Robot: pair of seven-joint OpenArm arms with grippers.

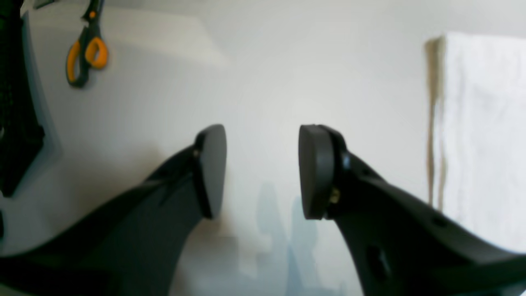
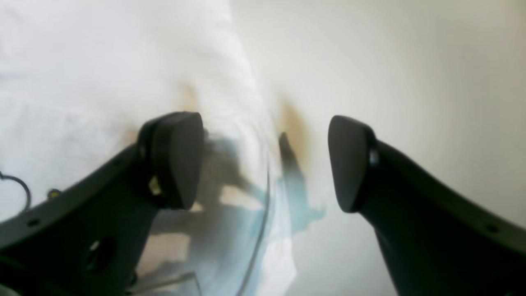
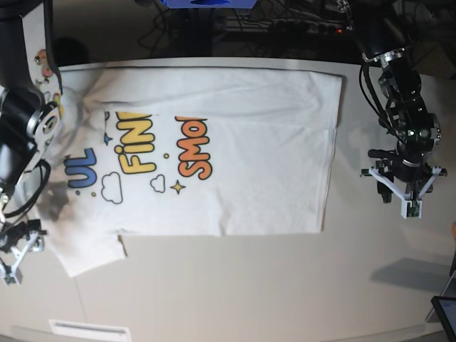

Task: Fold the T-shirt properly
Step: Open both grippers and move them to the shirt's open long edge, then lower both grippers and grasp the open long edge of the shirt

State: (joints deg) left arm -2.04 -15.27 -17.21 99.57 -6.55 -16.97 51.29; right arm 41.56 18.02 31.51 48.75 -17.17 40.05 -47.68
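The white T-shirt [image 3: 235, 164] lies partly folded on the table [image 3: 285, 285], print up, with blue, yellow and orange letters toward the left and the hem on the right. My left gripper [image 3: 407, 194] is partly open and empty, hovering over bare table to the right of the hem. In the left wrist view my left gripper [image 1: 263, 172] shows partly open, with the shirt [image 1: 481, 135] at the right edge. My right gripper [image 3: 18, 255] is open at the lower left by the sleeve. In the right wrist view my right gripper [image 2: 263, 162] straddles the shirt's [image 2: 102, 61] edge without touching it.
Orange-handled scissors [image 1: 86, 49] lie on the table beyond my left gripper. A dark tablet corner [image 3: 445, 313] sits at the lower right. Cables and equipment [image 3: 285, 28] run along the table's far edge. A white label [image 3: 89, 330] is at the front edge.
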